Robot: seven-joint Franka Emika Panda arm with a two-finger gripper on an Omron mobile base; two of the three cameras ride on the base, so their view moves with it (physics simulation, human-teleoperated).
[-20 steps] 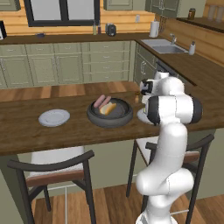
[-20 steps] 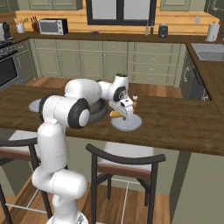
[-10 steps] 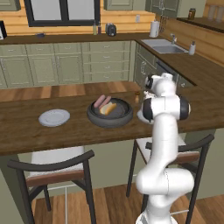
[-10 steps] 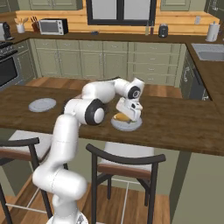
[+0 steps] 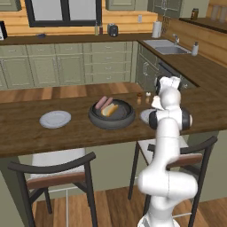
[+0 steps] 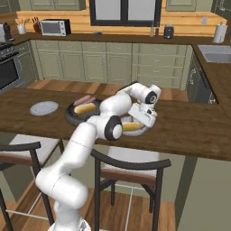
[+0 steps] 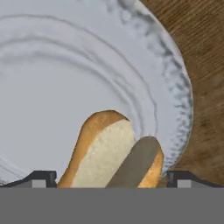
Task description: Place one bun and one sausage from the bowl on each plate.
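From here I see a smooth, glazed-looking plate [image 7: 65, 78] with a mottled rim, a bun [image 7: 103, 153] with matt, crumbly cut face beside its browned crust, and a grained wooden counter [image 7: 197, 39] under the plate.

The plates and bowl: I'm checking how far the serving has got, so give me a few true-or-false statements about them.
1. A bun lies on the plate under the claw. True.
2. The far plate, on the other side of the bowl, already holds a sausage. False: it is bare.
3. The bowl still holds a bun and two sausages. True.
4. The claw is clamped on the bun. False: its jaws stand open and the bun rests on the plate.
5. Both plates sit on the floor. False: they sit on the wooden counter.
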